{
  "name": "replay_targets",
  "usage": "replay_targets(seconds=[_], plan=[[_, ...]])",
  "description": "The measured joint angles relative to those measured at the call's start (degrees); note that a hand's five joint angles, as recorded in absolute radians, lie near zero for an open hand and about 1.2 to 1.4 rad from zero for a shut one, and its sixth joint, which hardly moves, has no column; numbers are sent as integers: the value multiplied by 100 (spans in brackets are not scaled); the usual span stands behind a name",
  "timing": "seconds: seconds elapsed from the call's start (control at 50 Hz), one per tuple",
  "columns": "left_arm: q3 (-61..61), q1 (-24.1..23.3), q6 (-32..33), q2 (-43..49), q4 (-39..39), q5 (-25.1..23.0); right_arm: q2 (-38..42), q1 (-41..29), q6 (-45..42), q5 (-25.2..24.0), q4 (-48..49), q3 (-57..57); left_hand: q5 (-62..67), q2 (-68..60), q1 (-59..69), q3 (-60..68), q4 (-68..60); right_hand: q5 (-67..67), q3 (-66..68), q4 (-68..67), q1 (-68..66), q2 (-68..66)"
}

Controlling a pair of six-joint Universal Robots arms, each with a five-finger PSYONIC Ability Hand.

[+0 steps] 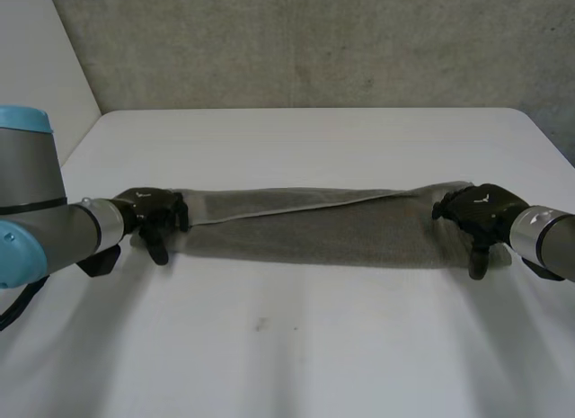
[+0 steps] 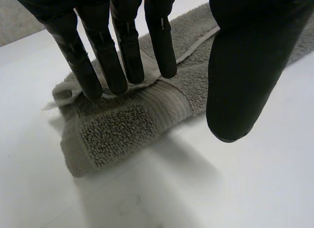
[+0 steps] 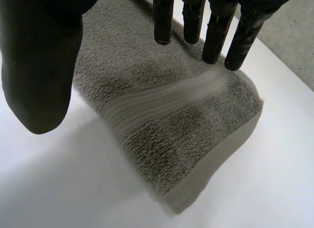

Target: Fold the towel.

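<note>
A: Where is the towel?

B: It is folded into a long grey strip and lies flat across the middle of the white worktop. It runs from near the left edge towards the right edge, in line with the far edge. An upper layer shows as a slanting edge along its far side.

A: And the left hand?

B: It is at the strip's left end. Its fingers are straight and side by side, with the tips down on the towel by the edge of the upper layer. The thumb stands well apart from them, so nothing is pinched.

A: The right hand?

B: It is at the right end, over the flat hemmed edge. Its fingers are straight and slightly spread, with the tips at the towel's surface. I cannot tell whether they press it. Its thumb is held wide, beside the towel's near edge, and grips nothing.
</note>
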State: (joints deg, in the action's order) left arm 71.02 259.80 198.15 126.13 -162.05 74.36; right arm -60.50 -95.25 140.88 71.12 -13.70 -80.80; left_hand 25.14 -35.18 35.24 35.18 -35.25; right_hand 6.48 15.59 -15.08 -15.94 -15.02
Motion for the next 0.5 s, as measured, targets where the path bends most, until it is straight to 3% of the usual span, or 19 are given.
replay_targets(seconds=[0.18, 0.3, 0.5], plan=[[-1040, -25, -59, 694, 35, 66, 36, 12, -78, 28, 396, -366, -651, 630, -630, -628, 638, 0, 0, 0, 0, 0], [-2018, -51, -215, 1255, 266, 333, 74, 28, -87, 52, 506, -481, -2193, 2290, -2278, -2281, 2288, 0, 0, 0, 0, 0], [-2817, -100, -429, 1513, 623, 565, 1, 271, -93, 56, 773, -696, -2358, 2547, -2521, -2533, 2537, 95, 98, -119, -82, 0]])
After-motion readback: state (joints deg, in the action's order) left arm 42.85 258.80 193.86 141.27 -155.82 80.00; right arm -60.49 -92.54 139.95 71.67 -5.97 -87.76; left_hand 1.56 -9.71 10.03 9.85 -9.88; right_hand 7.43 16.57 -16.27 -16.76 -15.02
